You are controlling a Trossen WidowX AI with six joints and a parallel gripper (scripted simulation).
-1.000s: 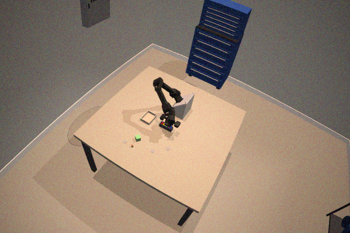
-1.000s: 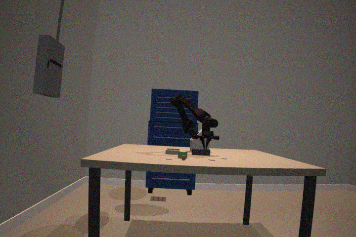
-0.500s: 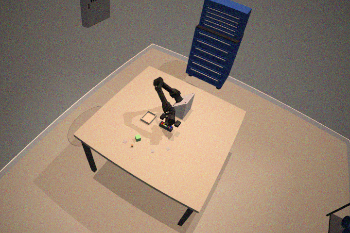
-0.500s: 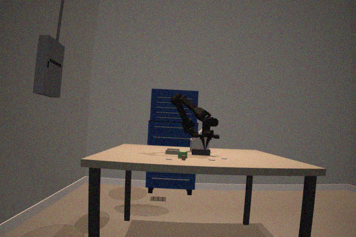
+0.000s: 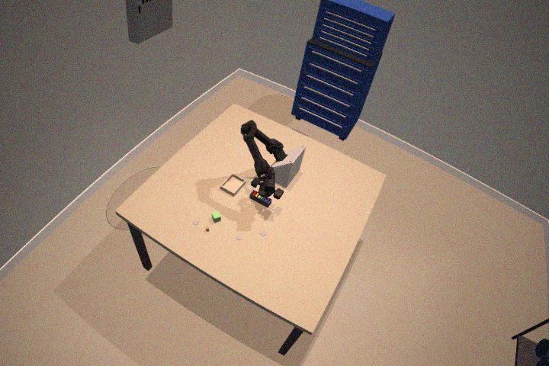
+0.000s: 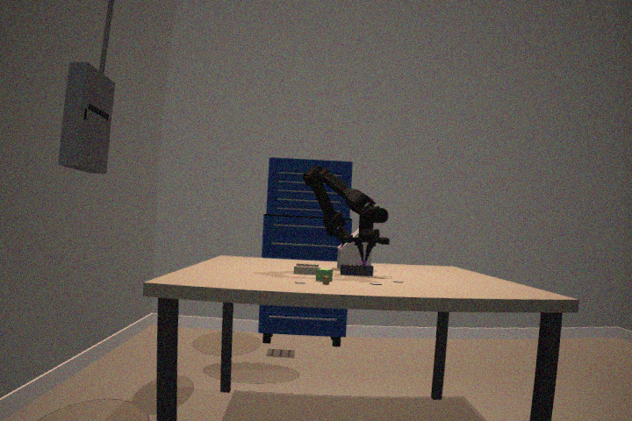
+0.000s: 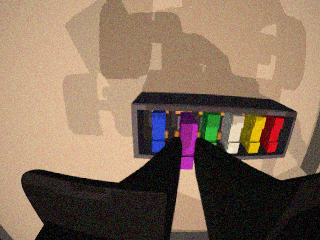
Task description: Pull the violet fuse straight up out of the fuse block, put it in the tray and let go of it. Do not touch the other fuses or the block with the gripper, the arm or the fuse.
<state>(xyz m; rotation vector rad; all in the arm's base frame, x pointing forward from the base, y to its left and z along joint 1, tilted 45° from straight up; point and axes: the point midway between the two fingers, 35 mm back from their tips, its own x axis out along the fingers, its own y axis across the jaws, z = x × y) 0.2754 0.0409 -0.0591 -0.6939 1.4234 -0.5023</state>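
Note:
My gripper (image 7: 187, 144) (image 6: 363, 260) (image 5: 263, 193) is shut on the violet fuse (image 7: 188, 142) (image 6: 363, 260). The fuse is lifted a little above the dark fuse block (image 7: 210, 100) (image 5: 259, 199) (image 6: 355, 269), over its own slot. In the wrist view the block holds a blue fuse (image 7: 159, 130), a green fuse (image 7: 212, 127), a white fuse (image 7: 235, 134), a yellow fuse (image 7: 252, 132) and a red fuse (image 7: 274, 132). The shallow tray (image 5: 232, 184) (image 6: 305, 268) lies on the table to the left of the block.
A grey wedge-shaped stand (image 5: 289, 165) is right behind the arm. A green cube (image 5: 216, 216) (image 6: 324, 274), a tiny orange piece (image 5: 207, 229) and several small pale tiles (image 5: 239, 236) lie in front of the block. A blue drawer cabinet (image 5: 341, 64) stands behind the table.

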